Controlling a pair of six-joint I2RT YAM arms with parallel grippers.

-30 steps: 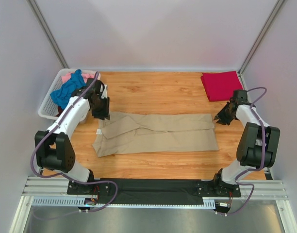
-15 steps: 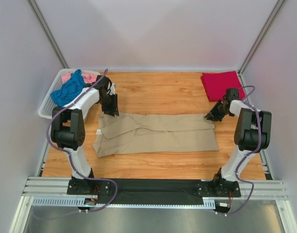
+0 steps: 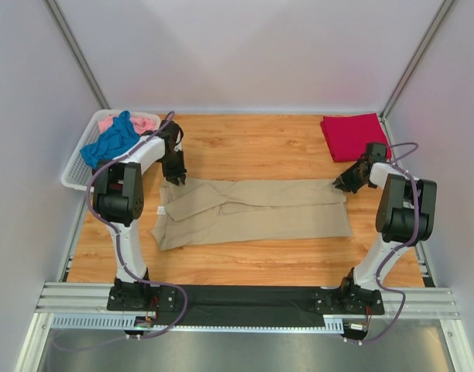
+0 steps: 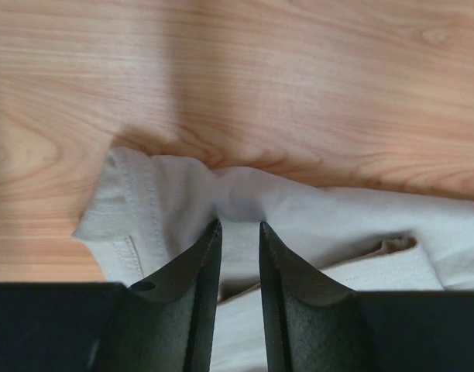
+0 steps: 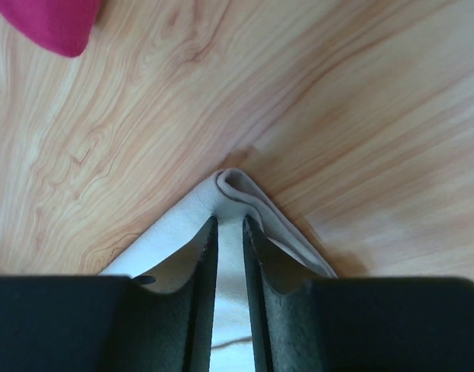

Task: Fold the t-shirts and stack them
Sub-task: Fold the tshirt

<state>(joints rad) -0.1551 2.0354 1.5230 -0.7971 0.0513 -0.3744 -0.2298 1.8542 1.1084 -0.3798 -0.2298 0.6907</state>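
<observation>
Nothing legible noted from where I stand: no text, brand, number or sign in any view. The small white tag (image 3: 159, 210) at the tan t-shirt (image 3: 252, 211)'s left edge is too small to read.

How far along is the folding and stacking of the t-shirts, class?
Done: the crimson shirt lies folded at the far right corner. In hand: the tan shirt lies partly folded in a long band, with the left gripper and right gripper each still part open at a far corner. Left: the blue shirt and pink shirt, heaped unfolded in the basket.
</observation>
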